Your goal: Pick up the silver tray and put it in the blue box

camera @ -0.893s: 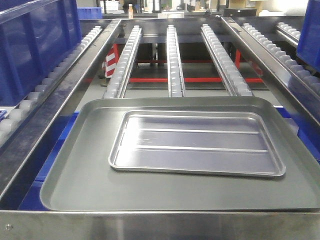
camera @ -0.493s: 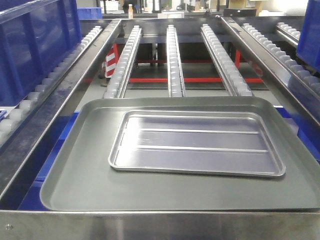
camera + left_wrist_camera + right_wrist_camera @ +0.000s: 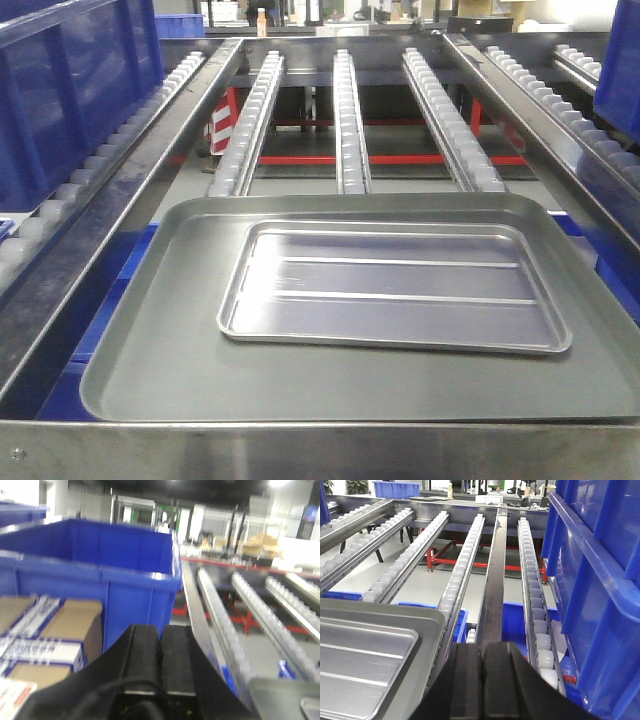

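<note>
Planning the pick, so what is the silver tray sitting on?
The silver tray lies flat inside a larger matte grey tray. Blue plastic peeks out below the grey tray's left edge; whatever lies directly beneath both trays is covered.

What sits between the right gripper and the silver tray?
In the right wrist view, the grey tray's bare floor and rim and a roller rail lie between the right gripper and the silver tray.

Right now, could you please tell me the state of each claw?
Left claw: closed, holding nothing.
Right claw: closed, holding nothing.
</note>
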Controlling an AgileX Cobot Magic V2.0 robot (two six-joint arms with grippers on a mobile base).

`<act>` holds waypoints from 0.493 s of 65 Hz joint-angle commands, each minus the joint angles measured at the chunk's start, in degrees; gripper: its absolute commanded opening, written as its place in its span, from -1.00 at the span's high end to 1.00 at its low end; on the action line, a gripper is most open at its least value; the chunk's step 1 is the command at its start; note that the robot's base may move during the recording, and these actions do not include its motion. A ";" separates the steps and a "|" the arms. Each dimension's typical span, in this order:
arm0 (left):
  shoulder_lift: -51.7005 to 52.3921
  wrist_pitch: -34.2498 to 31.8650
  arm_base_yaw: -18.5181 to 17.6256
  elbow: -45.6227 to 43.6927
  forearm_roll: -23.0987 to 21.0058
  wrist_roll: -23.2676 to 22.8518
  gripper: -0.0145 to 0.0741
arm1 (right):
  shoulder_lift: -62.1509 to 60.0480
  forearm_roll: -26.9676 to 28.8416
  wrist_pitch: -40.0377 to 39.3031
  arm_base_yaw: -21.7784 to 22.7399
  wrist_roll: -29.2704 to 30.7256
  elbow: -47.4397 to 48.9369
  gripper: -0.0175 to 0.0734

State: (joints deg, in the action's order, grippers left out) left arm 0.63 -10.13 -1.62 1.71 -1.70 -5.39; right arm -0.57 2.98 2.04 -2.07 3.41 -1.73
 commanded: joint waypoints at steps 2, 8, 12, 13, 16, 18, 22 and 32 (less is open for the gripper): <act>1.14 -6.87 0.01 -0.26 -0.51 0.05 0.91 | -1.19 -0.06 -8.14 0.39 0.34 0.07 0.49; 0.80 -6.75 0.01 -2.21 -0.24 0.05 0.91 | -1.14 -0.06 -9.44 0.39 0.29 3.42 0.49; 0.21 -3.17 0.01 -6.46 3.32 0.05 0.91 | -0.64 -0.06 -8.68 0.39 0.29 6.91 0.49; -0.12 -1.93 0.01 -7.61 4.59 0.05 0.91 | -0.26 -0.06 -8.25 0.39 0.29 7.78 0.49; -1.35 2.96 0.01 -12.03 8.99 0.05 0.90 | 1.23 -0.06 -6.75 0.39 0.29 10.98 0.48; -2.59 6.26 -0.09 -15.27 11.02 0.05 0.90 | 2.79 -0.06 -5.51 0.39 0.29 13.27 0.48; -5.61 11.60 -0.47 -20.67 11.74 0.05 0.86 | 6.32 -0.06 -4.43 0.24 0.29 17.22 0.41; -15.83 19.90 -4.43 -30.61 10.28 0.05 0.32 | 18.08 -0.06 -3.66 -0.85 0.29 24.53 -0.16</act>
State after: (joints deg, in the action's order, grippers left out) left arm -9.74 9.11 -3.91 -23.69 8.67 -5.39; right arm 11.45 2.98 1.72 -2.19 3.41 17.84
